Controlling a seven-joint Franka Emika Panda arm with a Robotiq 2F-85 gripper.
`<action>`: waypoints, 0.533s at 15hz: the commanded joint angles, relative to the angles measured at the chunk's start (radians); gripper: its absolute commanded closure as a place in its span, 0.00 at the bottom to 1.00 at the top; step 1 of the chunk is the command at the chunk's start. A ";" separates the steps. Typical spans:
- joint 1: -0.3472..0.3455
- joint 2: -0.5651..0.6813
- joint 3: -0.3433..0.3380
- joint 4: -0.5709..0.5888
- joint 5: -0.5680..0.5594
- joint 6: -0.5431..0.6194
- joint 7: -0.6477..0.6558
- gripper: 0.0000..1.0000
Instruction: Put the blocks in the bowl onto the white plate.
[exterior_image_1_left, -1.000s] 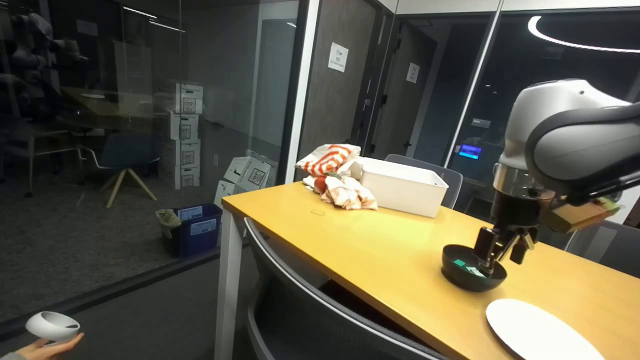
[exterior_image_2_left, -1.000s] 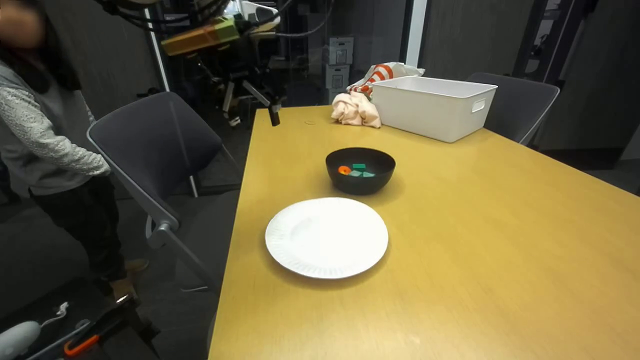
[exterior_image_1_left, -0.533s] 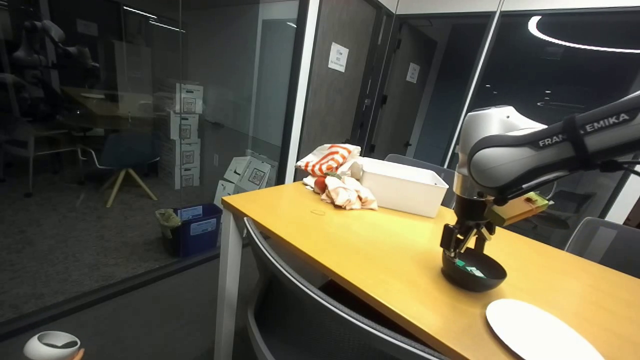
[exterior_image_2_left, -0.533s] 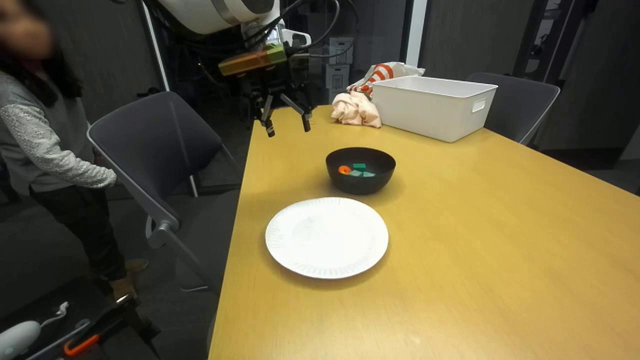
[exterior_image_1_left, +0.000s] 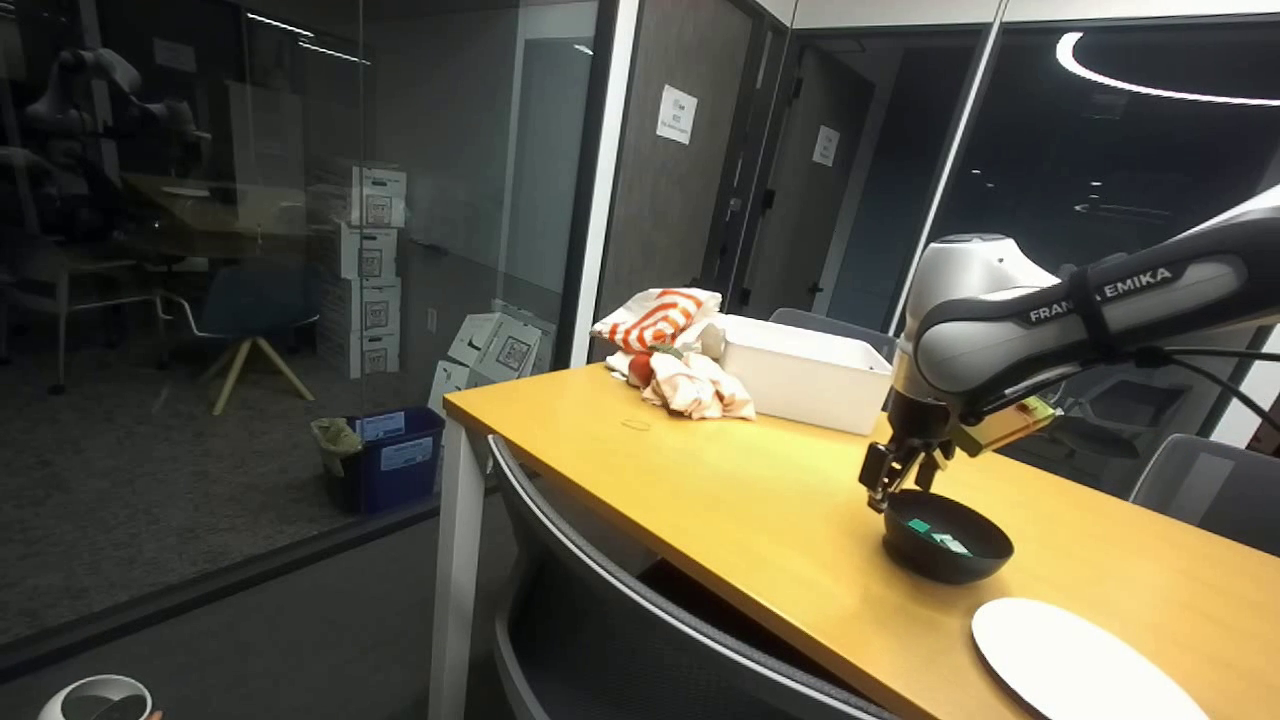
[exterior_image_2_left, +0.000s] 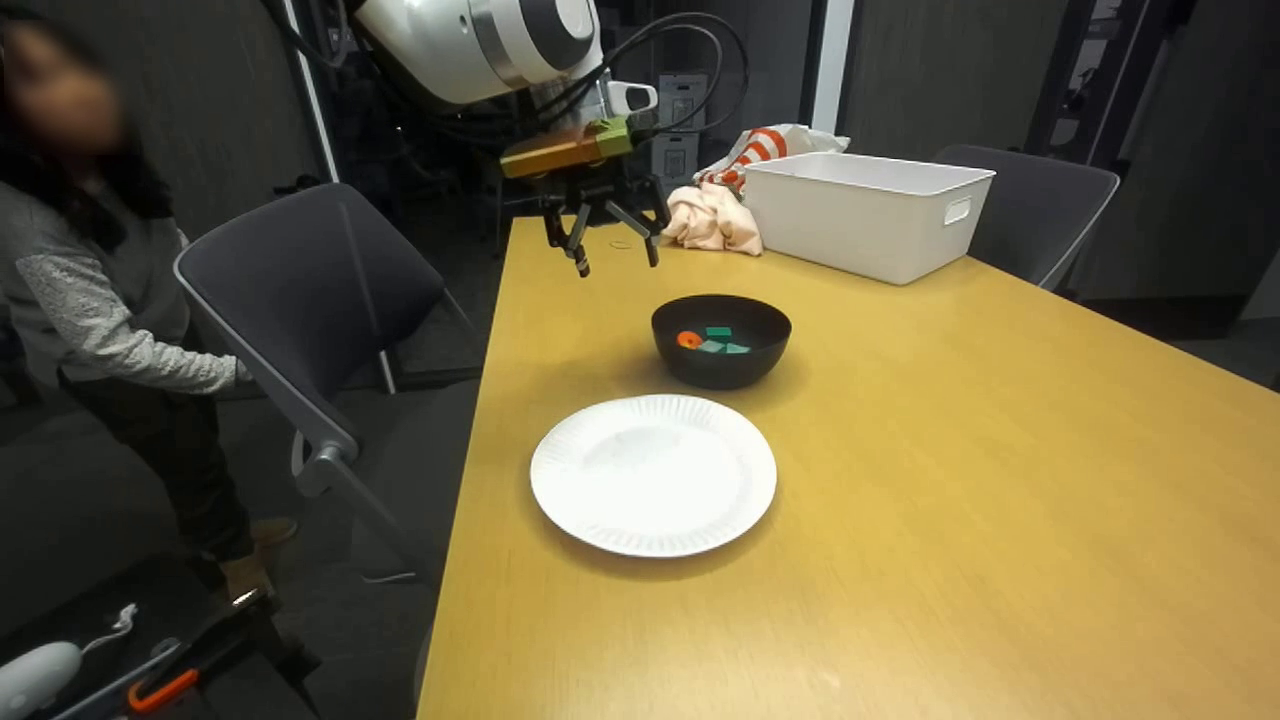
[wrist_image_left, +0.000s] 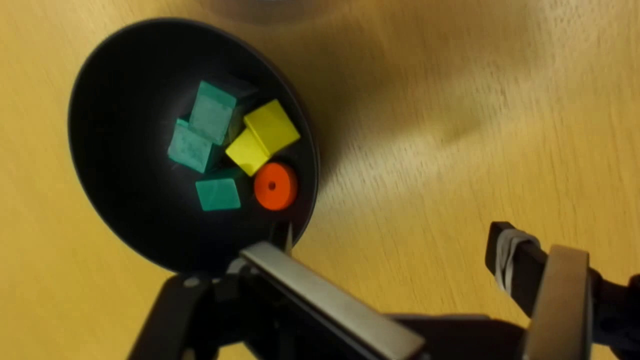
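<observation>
Your gripper (exterior_image_2_left: 618, 265) is spread, empty, up near the black bowl (wrist_image_left: 127, 130). Prob. lining up a pick: ctr over 1 of the 3 green blocks (wrist_image_left: 212, 114) in there, straddle it sq., miss the rim, then to the white paper plate (exterior_image_2_left: 654, 475).

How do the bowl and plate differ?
Colour: the bowl is black, the plate white.
Shape: the bowl has raised walls; the plate is nearly flat.
Width: the plate is wider than the bowl.
Contents: the bowl holds blocks; none lie on the plate.
Shared: both are round and sit on the table.
</observation>
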 joint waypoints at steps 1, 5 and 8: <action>-0.001 0.064 -0.006 0.060 0.029 0.098 -0.059 0.00; -0.020 0.156 -0.015 0.095 0.078 0.127 -0.087 0.00; -0.021 0.181 -0.038 0.105 0.062 0.148 -0.089 0.00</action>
